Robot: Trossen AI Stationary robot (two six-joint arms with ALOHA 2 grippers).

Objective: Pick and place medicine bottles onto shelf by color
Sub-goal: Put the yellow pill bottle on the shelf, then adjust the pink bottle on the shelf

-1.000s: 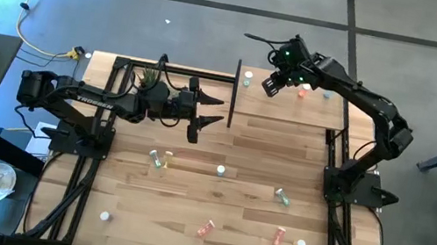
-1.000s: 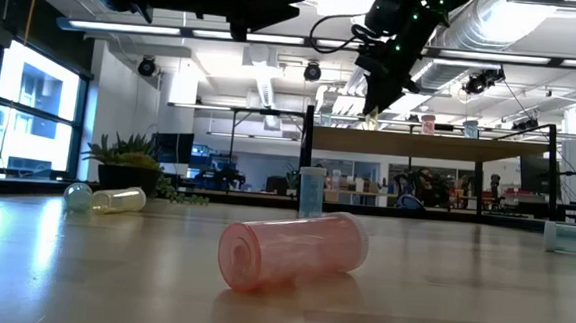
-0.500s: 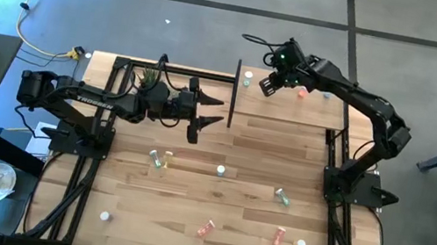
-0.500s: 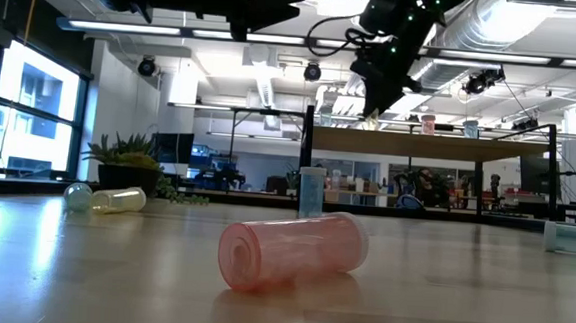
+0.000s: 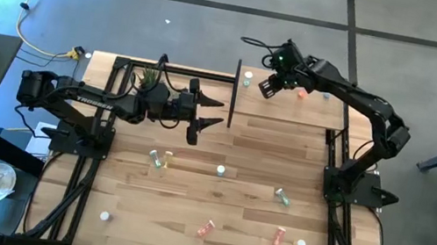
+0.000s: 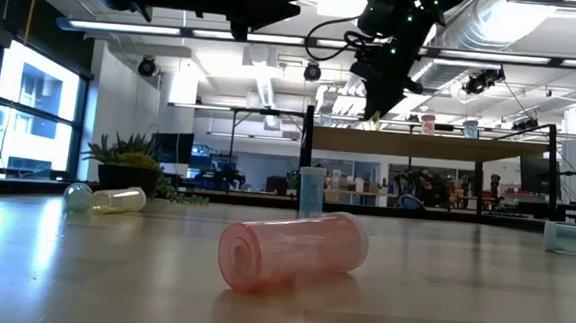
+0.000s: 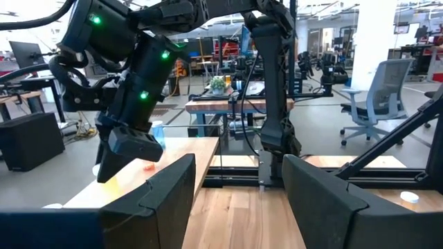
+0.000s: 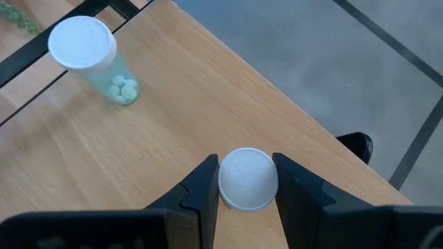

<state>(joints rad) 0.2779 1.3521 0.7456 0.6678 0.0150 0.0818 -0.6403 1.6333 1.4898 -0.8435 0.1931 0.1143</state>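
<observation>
Two arms in play. High view: right gripper (image 5: 270,87) sits over the far left part of the shelf (image 5: 309,113), near a teal bottle (image 5: 248,78) at the shelf's corner. What is between its fingers cannot be made out from overhead. Right wrist view settles it: fingers (image 8: 199,188) are on both sides of a white-capped bottle (image 8: 248,178), still standing on the shelf board, with the teal bottle standing upright and apart on the same board, pills visible inside.

Left gripper (image 5: 218,113) hangs over the table (image 5: 189,189) just left of the shelf's black frame, fingers spread apart and empty. Left wrist view confirms the gap and looks across at the right arm.

Loose bottles on the tabletop show from above: yellow (image 5: 159,161), one upright at centre (image 5: 220,171), teal lying (image 5: 282,196), two orange-red (image 5: 206,227) near the front edge.

Low view: one pink-red bottle (image 6: 293,250) lying on its side close by; potted plant (image 6: 126,164) at far left.
</observation>
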